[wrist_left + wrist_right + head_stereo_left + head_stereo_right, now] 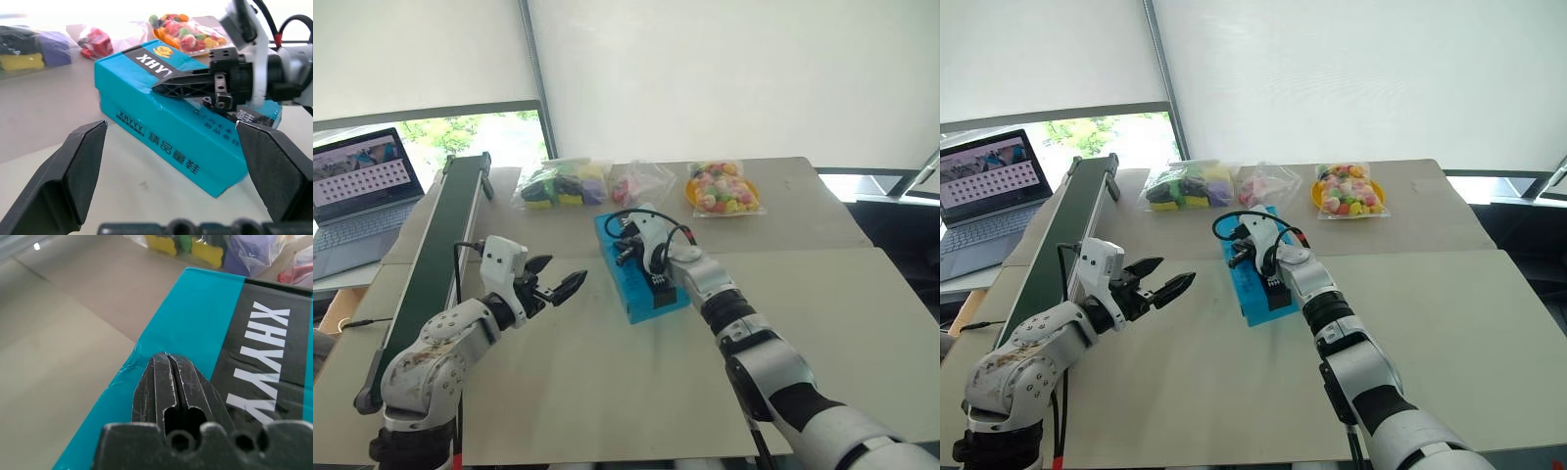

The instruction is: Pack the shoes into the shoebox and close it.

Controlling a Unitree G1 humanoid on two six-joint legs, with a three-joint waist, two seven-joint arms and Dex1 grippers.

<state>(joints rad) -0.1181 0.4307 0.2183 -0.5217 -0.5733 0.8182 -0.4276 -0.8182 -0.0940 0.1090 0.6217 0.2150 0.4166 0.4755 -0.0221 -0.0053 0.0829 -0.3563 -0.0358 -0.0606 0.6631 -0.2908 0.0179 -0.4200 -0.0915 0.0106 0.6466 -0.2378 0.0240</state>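
Note:
The bright blue shoebox (625, 286) lies on the table with its lid down, black band and white lettering on top (195, 318). My right gripper (623, 253) is shut, and its closed fingers (181, 84) rest flat on the lid near the box's left edge. My left gripper (558, 276) hangs open just left of the box, its fingers (73, 166) spread and pointing at the box's long side with nothing between them. The shoes are out of view.
A long dark green board (440, 240) runs along the table's left side, with a laptop (357, 186) beyond it. Clear bags of colourful items (563, 183) (722, 188) and a pink one (641, 181) lie behind the box.

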